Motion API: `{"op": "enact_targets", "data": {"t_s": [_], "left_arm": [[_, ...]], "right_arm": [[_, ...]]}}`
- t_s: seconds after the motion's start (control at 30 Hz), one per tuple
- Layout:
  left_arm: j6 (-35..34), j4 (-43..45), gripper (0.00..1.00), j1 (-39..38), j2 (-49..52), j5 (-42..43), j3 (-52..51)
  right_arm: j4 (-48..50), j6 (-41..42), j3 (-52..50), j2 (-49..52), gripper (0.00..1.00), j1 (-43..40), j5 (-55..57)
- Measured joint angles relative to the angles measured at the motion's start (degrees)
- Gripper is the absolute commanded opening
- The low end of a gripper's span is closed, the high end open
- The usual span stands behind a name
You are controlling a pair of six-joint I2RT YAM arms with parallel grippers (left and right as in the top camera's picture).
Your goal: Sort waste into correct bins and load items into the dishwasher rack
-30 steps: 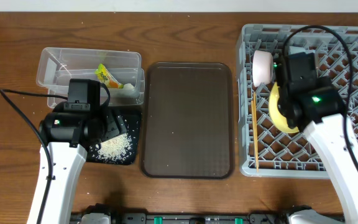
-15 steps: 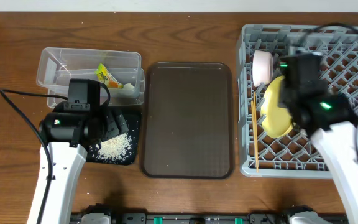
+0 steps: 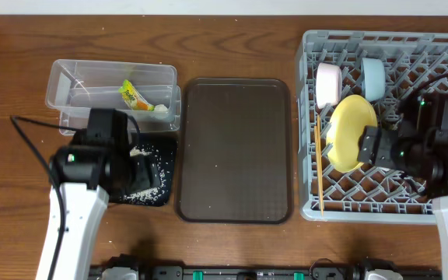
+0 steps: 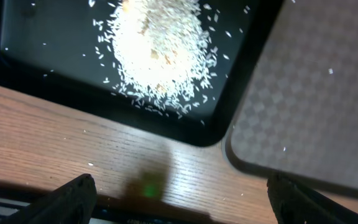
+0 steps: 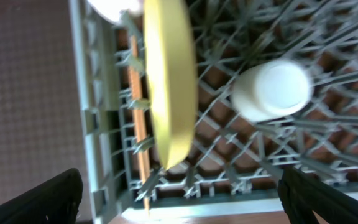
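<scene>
A yellow plate (image 3: 351,142) stands on edge between pegs inside the dishwasher rack (image 3: 442,47), with chopsticks (image 3: 317,163), two bowls and a cup (image 5: 271,90) close by. The right claw (image 5: 185,199), spread and empty, hovers just beside the plate, and a nudge could tip it. Well apart from the rack, the left claw (image 4: 179,199), also spread, hangs over rice (image 4: 157,53) in the black tray (image 4: 36,37); a bump could scatter more grains across the brown wooden bench (image 3: 232,39). A pale wall edges the bench beyond the rack

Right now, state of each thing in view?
yellow plate: on edge in dishwasher rack
pinkish-white bowl: on edge in rack
light blue bowl: on edge in rack
cup: in rack
chopsticks: flat in rack
wrapper: in clear box
rice: heaped in black tray
left gripper: open
right gripper: open
</scene>
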Motion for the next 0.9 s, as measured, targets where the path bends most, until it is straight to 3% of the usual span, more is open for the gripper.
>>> {"op": "enact_targets", "data": {"t_s": [0.1, 0.2, 0.47, 0.9], "left_arm": [[0.61, 1.07, 0.91, -2.05, -6.80, 0.57, -2.29], [0.96, 2.47, 1.00, -4.46, -15.30, 1.03, -3.17], [-0.20, 7.28, 0.99, -5.73, -29.07, 1.20, -3.50], [-1.14, 7.28, 0.99, -5.73, -29.81, 1.20, -4.15]], "right_arm": [[3.19, 0.46, -4.98, -4.37, 0.99, 0.04, -1.75], [8.85, 1.03, -12.17, -11.89, 0.99, 0.44, -2.05], [14.95, 3.48, -25.79, -34.51, 0.99, 1.57, 0.37], [4.46, 4.50, -27.17, -37.64, 0.99, 1.57, 0.63]]}}
